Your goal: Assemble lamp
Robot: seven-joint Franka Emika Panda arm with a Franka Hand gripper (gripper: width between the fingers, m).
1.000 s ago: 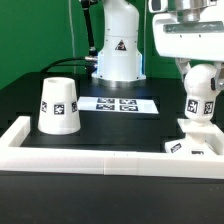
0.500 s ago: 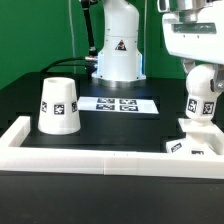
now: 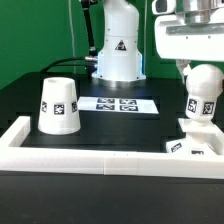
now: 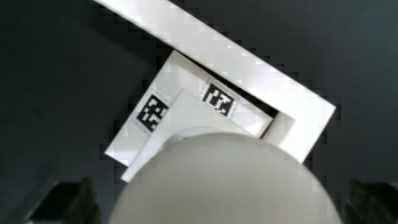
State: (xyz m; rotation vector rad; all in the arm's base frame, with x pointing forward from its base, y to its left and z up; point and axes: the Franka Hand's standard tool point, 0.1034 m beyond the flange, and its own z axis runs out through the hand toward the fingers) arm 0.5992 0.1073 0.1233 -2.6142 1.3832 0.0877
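The white lamp bulb [image 3: 200, 98], with a marker tag on its side, stands upright on the flat white lamp base [image 3: 198, 142] at the exterior view's right. My gripper [image 3: 200, 70] hangs right over the bulb's top, one finger on each side. In the wrist view the rounded bulb [image 4: 217, 178] fills the middle, the base [image 4: 187, 105] with its tags lies beneath it, and a dark finger [image 4: 64, 200] shows at each side with a small gap to the bulb. The gripper [image 4: 214, 202] looks open. The white lamp shade [image 3: 58, 104] stands at the exterior view's left.
The marker board [image 3: 118, 103] lies in the middle of the black table. A white wall [image 3: 100, 160] runs along the front and up the left side. It also shows in the wrist view [image 4: 231, 50]. The robot's base [image 3: 118, 50] stands at the back.
The gripper drifted a little toward the exterior view's right, then came back left over the bulb. The bulb has shifted slightly right; the base and shade have not moved.
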